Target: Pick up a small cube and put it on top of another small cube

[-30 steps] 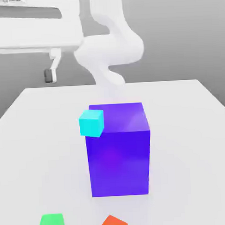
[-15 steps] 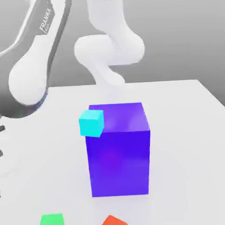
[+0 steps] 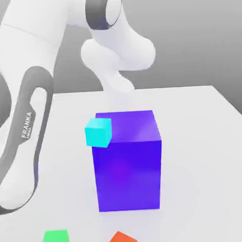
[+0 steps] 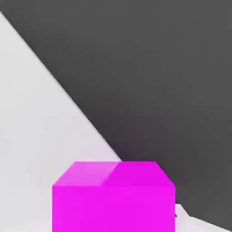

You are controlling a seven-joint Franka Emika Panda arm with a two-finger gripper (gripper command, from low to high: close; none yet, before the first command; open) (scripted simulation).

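A small cyan cube shows against the upper left corner of a large blue-purple block in the middle of the white table. A small green cube and a small orange-red cube lie at the front of the exterior view. In the hand view a magenta cube is held in my gripper close to the camera, near the table's edge. My gripper is shut; it holds the magenta cube. The arm's forearm hangs down along the exterior view's left.
The robot's white base and shoulder rise behind the large block at the table's far edge. The dark floor lies beyond the table's edge in the hand view.
The arm has swung from high at the back down along the exterior view's left side. The gripper has gone from open to shut. The cubes in the exterior view have not moved.
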